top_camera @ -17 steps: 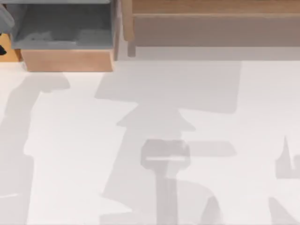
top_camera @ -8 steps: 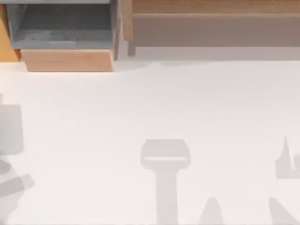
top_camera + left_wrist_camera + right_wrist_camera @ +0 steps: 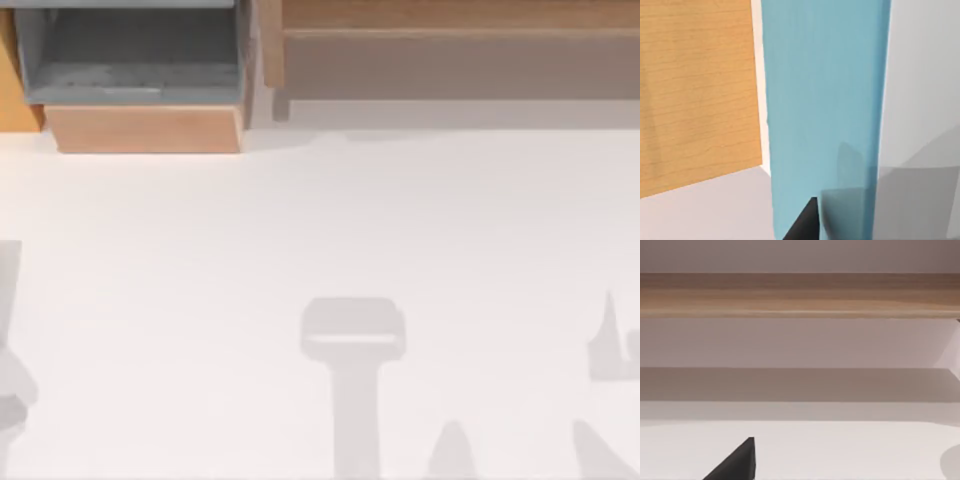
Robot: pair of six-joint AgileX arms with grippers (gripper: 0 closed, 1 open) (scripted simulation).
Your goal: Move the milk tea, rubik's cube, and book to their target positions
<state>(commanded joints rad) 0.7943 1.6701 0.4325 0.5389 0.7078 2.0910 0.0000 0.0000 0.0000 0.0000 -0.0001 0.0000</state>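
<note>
- Top view: we look down on a white bench (image 3: pixel 330 230) crossed by grey shadows. At its far left corner sits an open grey box with a light wooden front (image 3: pixel 140 95); a long wooden shelf (image 3: pixel 450 45) runs along the far edge to the right. Faint arm shadows fall at the left edge and along the near edge.
- Left wrist view: a tall, flat, light-blue panel (image 3: pixel 822 100) stands upright close to our camera, with a pale wood board (image 3: pixel 697 90) beside it. We judge the panel to be the book, though no cover or spine detail confirms it. A dark tip of our left pincer (image 3: pixel 802 225) pokes in beneath it; whether the fingers are apart, together or clamped on the panel, we cannot tell.
- If it is the book, we expect it stiff, fairly light and smooth-sided, best gripped across its thin width near the middle so it does not swing.
- Right wrist view: the wooden shelf edge (image 3: pixel 800 295) spans the frame above white bench, and one dark finger of our right pincer (image 3: pixel 737 462) juts in at the corner; its state we cannot tell.
- The cup, the cube and both arms' bodies lie outside these frames.
</note>
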